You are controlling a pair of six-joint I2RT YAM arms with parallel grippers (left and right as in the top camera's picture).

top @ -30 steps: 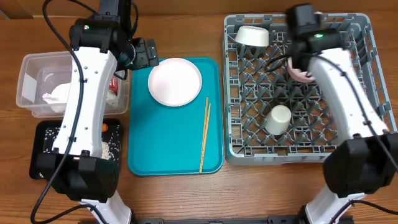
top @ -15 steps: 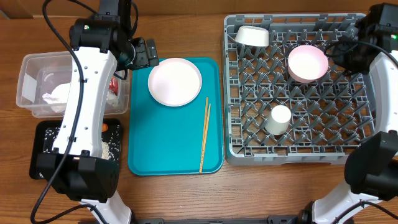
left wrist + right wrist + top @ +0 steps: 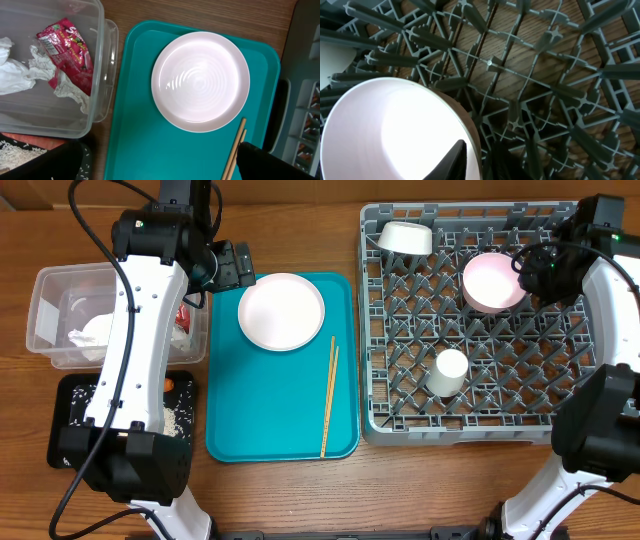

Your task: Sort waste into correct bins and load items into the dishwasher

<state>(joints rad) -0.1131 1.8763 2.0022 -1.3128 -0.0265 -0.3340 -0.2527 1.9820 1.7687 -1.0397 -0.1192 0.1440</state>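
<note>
A: State of the left gripper (image 3: 238, 265)?
B: Hung over the far left corner of the teal tray (image 3: 250, 415), just beside the plate (image 3: 281, 311). Stood spread wide and gripped nothing.

A: And the right gripper (image 3: 528, 275)?
B: Sat low over the rack (image 3: 500, 370), right up against the right rim of the pink bowl (image 3: 492, 282). Showed two dark fingertips (image 3: 457, 161) at that rim in the wrist view. Could not tell whether pinched on the rim or parted.

A: Where in the rack?
B: Rested among the pegs toward the far right, mouth facing up. Shared the rack with a white bowl (image 3: 405, 238) tipped on its side in the far left corner and a cup (image 3: 449, 372) nearer the front.

A: On the tray?
B: Saw the plate lying flat at the far end and the chopsticks (image 3: 330, 395) close by its right edge, side by side, running toward the front.

A: Waste?
B: Found the wrapper (image 3: 67, 50) and tissue (image 3: 15, 75) inside the clear tub (image 3: 50, 290). Spotted rice (image 3: 178, 420) scattered in the black tray (image 3: 70, 420) in front of it, with a carrot (image 3: 168, 384) at the far edge.
</note>
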